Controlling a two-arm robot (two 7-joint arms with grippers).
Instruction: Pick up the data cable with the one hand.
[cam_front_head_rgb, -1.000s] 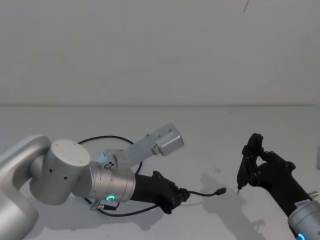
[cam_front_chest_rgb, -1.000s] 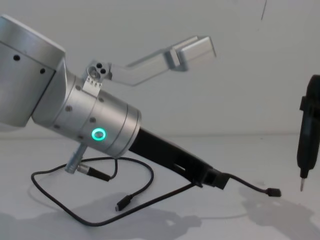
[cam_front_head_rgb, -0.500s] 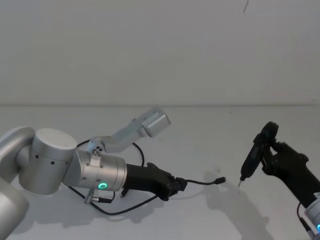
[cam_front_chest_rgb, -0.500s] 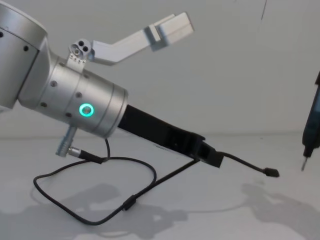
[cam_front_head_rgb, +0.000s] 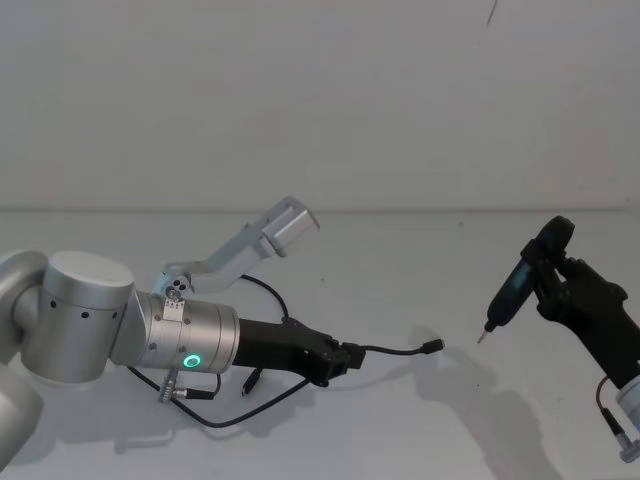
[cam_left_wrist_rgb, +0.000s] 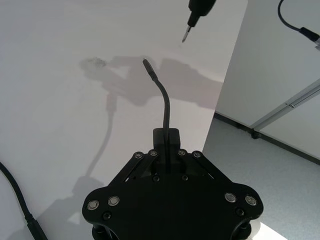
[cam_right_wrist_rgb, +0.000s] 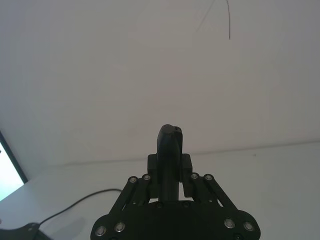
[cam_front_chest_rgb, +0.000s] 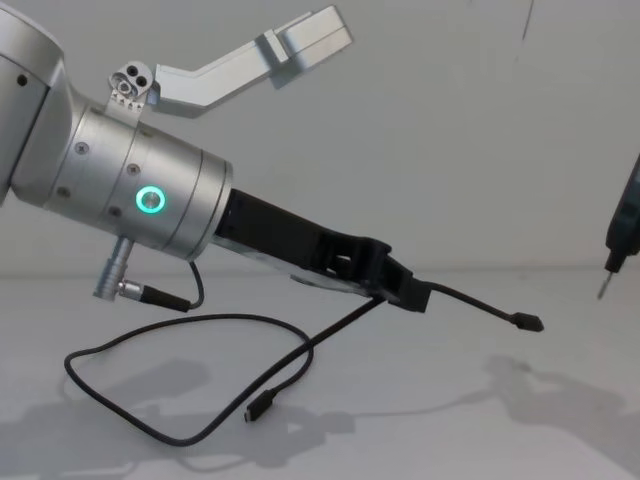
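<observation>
Lifted, drawn leftward, left tool (cam_front_head_rgb: 345, 358) angled downward clamps data cable (cam_front_head_rgb: 400, 351); right tool (cam_front_head_rgb: 545, 275) grips screwdriver (cam_front_head_rgb: 510, 294).

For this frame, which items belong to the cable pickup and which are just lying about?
Job: data cable; left gripper clamped on it.
Not part of it: slim black tool in right gripper; short wire with silver connector; table.

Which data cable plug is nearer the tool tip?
The plug jutting forward past the left gripper, shut on the data cable; the other plug sits low beneath that arm.
</observation>
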